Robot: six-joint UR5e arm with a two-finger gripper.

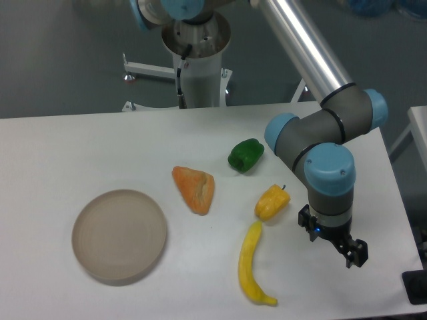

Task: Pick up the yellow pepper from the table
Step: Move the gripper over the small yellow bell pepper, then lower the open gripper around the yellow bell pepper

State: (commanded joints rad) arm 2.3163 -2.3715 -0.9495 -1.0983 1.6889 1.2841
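Observation:
The yellow pepper (271, 202) is small, stubby and yellow-orange with a tiny dark stem. It lies on the white table (80, 147) right of centre. My gripper (333, 245) hangs to the right of the pepper and a little nearer the front edge, apart from it. Its two dark fingers stand spread and hold nothing.
A green pepper (245, 155) lies behind the yellow pepper. An orange wedge-shaped piece (195, 189) lies to its left. A long curved yellow banana-like thing (251, 265) lies just in front of it. A round beige plate (119, 234) sits at the front left. The arm's base (198, 53) stands behind the table.

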